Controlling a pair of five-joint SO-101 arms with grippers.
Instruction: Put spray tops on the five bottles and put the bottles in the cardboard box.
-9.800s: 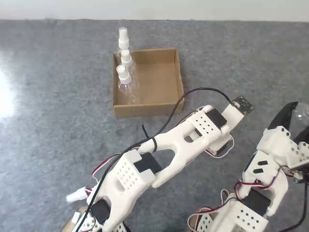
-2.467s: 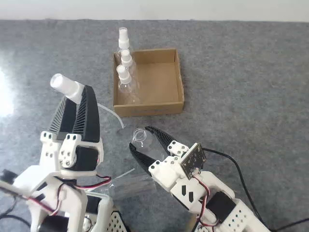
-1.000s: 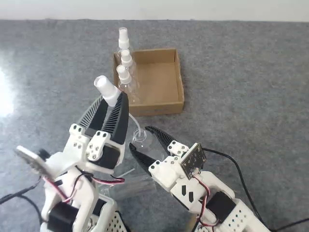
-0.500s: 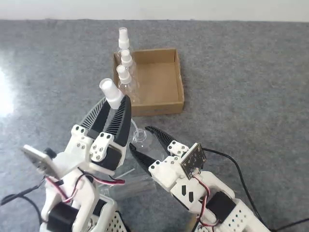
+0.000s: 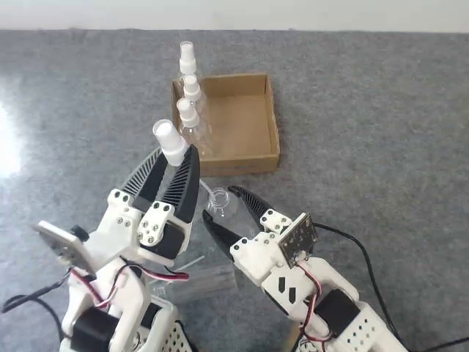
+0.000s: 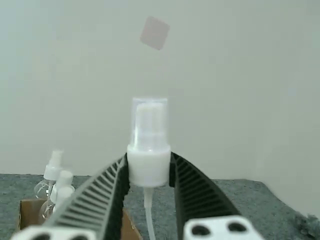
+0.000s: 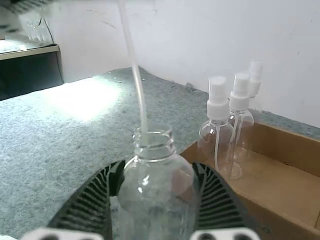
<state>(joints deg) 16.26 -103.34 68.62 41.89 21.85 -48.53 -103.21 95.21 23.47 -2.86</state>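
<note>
Cardboard box [image 5: 229,164] sits open-topped on the grey table [image 5: 366,110], beyond both arms. Three bottles already fitted with spray tops [image 5: 189,116] stand upright in a row along the box wall on the left arm's side; whether the farthest of them stands inside the box or just behind it cannot be told. Right gripper [image 5: 221,209] is clamped on an open bottle [image 5: 218,198], one finger on each side of its clear body, holding it upright just in front of the box's front wall, toward the corner on the left arm's side. The bottle's neck is uncapped and its mouth faces up. Left gripper [image 5: 176,160] is closed on a white spray top [image 5: 169,138], pinching its collar between both fingers with the nozzle cap above the fingertips. It is positioned in front of the box, beside and above the held bottle. The top's dip tube [image 7: 134,75] hangs down from it, and its lower end meets the mouth of the open bottle, apparently just inside the rim. Spray top and bottle neck are apart, not yet joined. A further clear bottle [image 5: 209,275] lies on its side on the table, well in front of the box, between the arm bases.
</note>
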